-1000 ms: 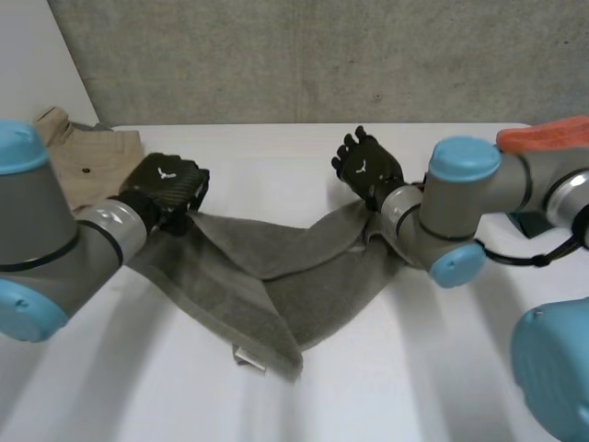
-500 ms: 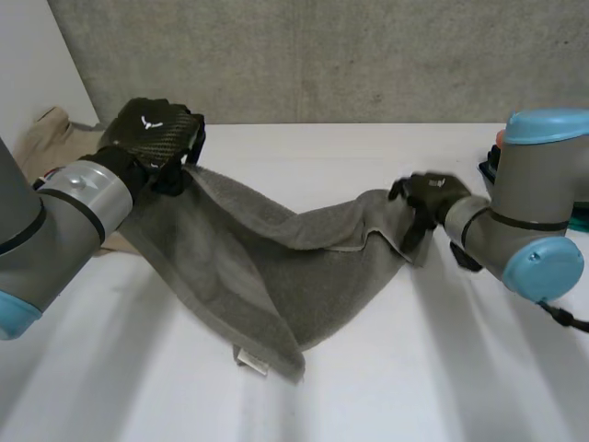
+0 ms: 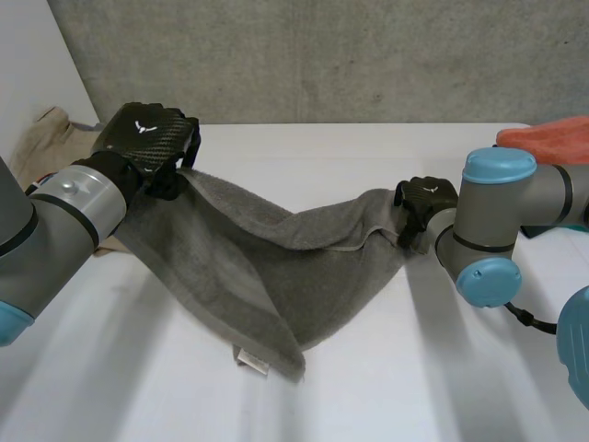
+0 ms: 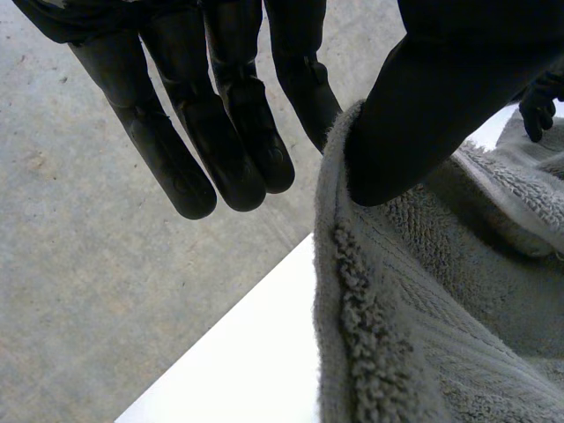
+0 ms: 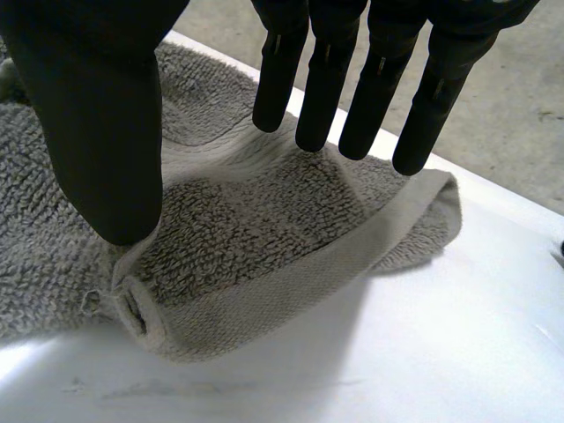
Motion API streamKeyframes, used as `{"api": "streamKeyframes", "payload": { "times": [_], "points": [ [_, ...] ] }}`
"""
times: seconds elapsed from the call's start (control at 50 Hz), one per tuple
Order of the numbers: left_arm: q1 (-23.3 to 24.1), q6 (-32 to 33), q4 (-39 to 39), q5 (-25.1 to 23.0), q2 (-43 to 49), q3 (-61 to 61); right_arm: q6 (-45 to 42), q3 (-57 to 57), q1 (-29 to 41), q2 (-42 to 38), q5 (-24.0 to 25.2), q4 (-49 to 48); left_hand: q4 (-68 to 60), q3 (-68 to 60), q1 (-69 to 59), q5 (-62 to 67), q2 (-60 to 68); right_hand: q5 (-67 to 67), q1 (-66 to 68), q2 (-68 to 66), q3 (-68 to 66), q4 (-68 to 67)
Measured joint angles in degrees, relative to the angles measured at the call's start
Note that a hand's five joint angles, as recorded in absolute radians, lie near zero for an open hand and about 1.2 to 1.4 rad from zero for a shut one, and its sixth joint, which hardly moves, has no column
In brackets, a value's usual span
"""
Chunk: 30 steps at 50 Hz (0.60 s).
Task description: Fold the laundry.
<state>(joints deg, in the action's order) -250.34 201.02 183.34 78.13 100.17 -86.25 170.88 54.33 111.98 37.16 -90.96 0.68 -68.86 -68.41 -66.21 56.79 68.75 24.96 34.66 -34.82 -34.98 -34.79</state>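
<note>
The grey towel (image 3: 276,267) lies stretched across the white tabletop (image 3: 304,152), with one corner pointing toward the near edge. The left hand (image 3: 147,138) holds the towel's left corner raised off the tabletop, the edge pinched between its thumb and a straight finger. The right hand (image 3: 425,199) is over the towel's right end, which lies folded on the tabletop. Its fingers are straight and apart from the thumb, and the thumb tip touches the fold. A beige garment (image 3: 46,138) lies beyond the left arm.
</note>
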Motion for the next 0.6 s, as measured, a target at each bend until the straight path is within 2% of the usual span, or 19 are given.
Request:
{"api": "streamKeyframes", "payload": {
  "times": [0.12, 0.18, 0.22, 0.34, 0.4, 0.56, 0.6],
  "points": [
    [-0.45, -0.02, 0.0, -0.07, 0.04, 0.03, -0.44, 0.02, 0.0, -0.54, 1.48, 0.14, 0.0, 0.0, 0.0, 0.01, 0.0, 0.51, 1.19, -1.36, -1.32, -1.37],
    [-0.65, 0.02, 0.0, -0.08, 0.16, 0.08, -0.53, -0.02, -0.12, -0.14, 1.81, 0.75, 0.0, 0.0, 0.0, 0.0, 0.0, 24.02, 25.83, -25.93, -25.14, -24.5],
    [-0.74, 0.08, 0.0, -0.07, 0.32, 0.1, -0.7, -0.02, -0.31, 0.65, 1.89, 1.28, 0.0, 0.0, 0.0, 0.0, 0.0, 31.2, 30.97, -32.26, -31.6, -32.01],
    [-1.29, 0.41, -0.29, -0.13, 0.83, 0.15, -4.0, 1.08, -1.5, 6.25, 2.88, 5.58, 0.0, 0.0, 0.0, 0.02, 0.0, 31.94, 30.97, -32.64, -32.76, -33.52],
    [-1.92, 1.0, -0.97, -0.37, 0.98, 0.16, -11.45, 3.08, -3.18, 12.61, 4.79, 11.26, 0.0, 0.0, 0.0, 0.0, 0.0, 31.94, 30.97, -32.64, -32.76, -33.51],
    [-3.76, 7.05, -7.05, -2.67, 2.81, 0.9, -44.49, 14.48, -8.39, 30.18, 8.4, 31.62, 0.0, 0.0, 0.0, 0.0, 0.0, 31.94, 30.97, -32.64, -32.76, -33.56],
    [-3.92, 8.49, -8.43, -3.05, 3.92, 1.3, -47.36, 16.0, -8.68, 31.74, 8.57, 32.73, 0.0, 0.0, 0.0, 0.0, 0.0, 31.95, 30.97, -32.64, -32.76, -33.58]
  ]
}}
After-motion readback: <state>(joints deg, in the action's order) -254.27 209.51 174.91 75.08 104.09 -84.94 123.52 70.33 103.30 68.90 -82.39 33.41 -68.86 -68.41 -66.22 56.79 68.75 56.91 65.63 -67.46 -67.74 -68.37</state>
